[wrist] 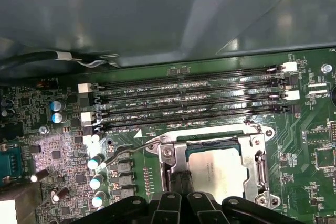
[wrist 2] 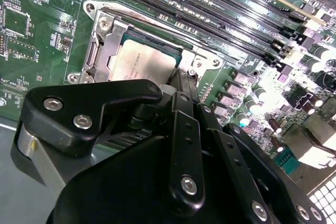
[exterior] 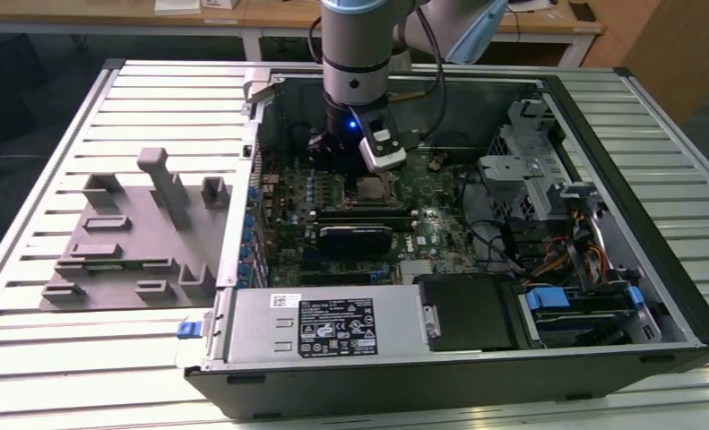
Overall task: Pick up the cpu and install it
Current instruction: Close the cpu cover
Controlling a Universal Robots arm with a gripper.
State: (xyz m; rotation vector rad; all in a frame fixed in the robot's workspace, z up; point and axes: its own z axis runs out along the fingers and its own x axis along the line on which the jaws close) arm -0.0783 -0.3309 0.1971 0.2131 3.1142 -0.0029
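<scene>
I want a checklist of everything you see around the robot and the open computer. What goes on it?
Surface: a slatted metal table carries the open computer case.
Job's things: the cpu lies inside the socket frame on the motherboard, in both wrist views; memory slots run beside it.
Clutter: a grey holder tray with upright blocks sits on the table at the exterior view's left.
Gripper: the gripper is just over the cpu's edge; I cannot tell if it touches.
Cables: coloured wires bunch by the drive bays; a black cable runs along the case wall.
Surroundings: wooden desks stand behind the table.
</scene>
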